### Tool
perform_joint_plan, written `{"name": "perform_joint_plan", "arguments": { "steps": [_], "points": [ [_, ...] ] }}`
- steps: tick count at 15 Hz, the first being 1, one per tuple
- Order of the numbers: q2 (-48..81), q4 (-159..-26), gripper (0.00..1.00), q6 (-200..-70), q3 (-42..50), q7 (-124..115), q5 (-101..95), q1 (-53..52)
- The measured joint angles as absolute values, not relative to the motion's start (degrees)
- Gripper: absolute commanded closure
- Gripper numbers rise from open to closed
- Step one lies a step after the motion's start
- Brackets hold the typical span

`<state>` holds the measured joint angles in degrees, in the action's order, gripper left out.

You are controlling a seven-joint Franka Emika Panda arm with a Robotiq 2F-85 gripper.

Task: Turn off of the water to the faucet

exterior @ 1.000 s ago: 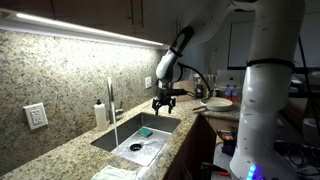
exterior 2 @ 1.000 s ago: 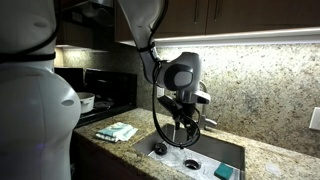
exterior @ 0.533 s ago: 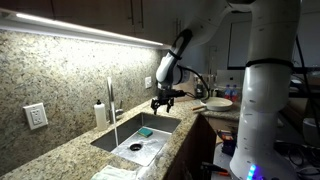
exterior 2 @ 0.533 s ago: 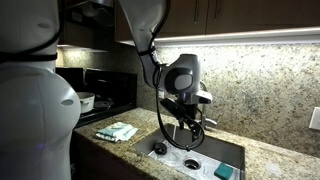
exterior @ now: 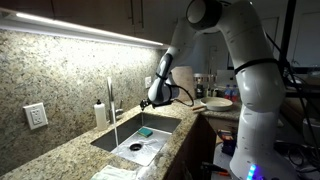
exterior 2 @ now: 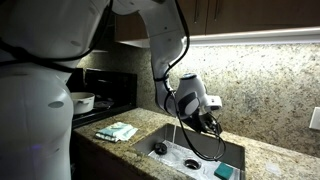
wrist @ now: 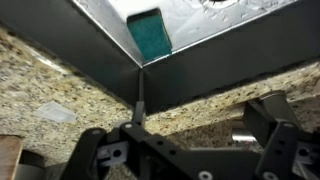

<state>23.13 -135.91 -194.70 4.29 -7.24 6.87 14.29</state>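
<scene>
we are seeing the granite counter (exterior: 62, 158) holding the sink (exterior: 160, 125), the faucet (exterior: 110, 98) standing at its back edge, the water (exterior: 115, 130) running thin into the basin, the gripper (exterior: 152, 102) hovering well apart from the faucet, fingers (wrist: 95, 150) spread wide, gripping nothing.

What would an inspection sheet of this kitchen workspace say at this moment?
Surface: speckled granite countertop around a steel sink.
Job's things: water runs from the chrome faucet.
Clutter: green sponge in the sink; soap dispenser beside the faucet; folded cloth on the countertop.
Grippers: gripper open, empty, above the sink's edge, apart from the faucet.
Cables: black cable loops from the wrist over the sink.
Surroundings: granite backsplash, wall outlet, dark cabinets.
</scene>
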Motion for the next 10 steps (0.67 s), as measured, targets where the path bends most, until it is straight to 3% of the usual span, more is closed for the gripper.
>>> {"name": "perform_joint_plan", "arguments": {
  "steps": [10],
  "points": [
    [44.95, -100.06, 0.00, -197.94, -1.83, -7.46, 2.68, 24.23]
  ]
}}
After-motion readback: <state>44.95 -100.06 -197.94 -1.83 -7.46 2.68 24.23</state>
